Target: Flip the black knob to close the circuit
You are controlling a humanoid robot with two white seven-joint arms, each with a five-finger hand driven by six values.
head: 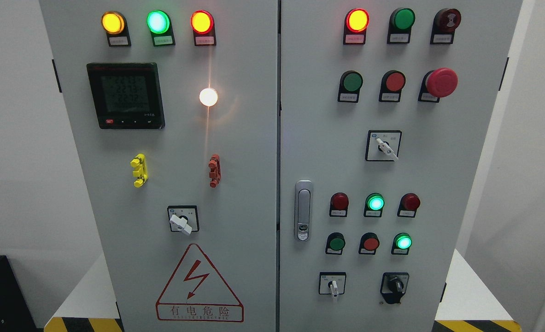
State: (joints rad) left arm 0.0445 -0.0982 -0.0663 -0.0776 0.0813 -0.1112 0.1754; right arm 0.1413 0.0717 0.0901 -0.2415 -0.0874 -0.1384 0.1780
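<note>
Low on the right door, the black knob (395, 284) sat beside a white switch (332, 286). Green lamp (403, 241) glowed above it. No hand showed, so its state could not be told.

Head view: faces the grey cabinet (272, 138) front-on, slightly downward.
Nearness: close; both doors fill the frame.
Other views: only this one.
</note>
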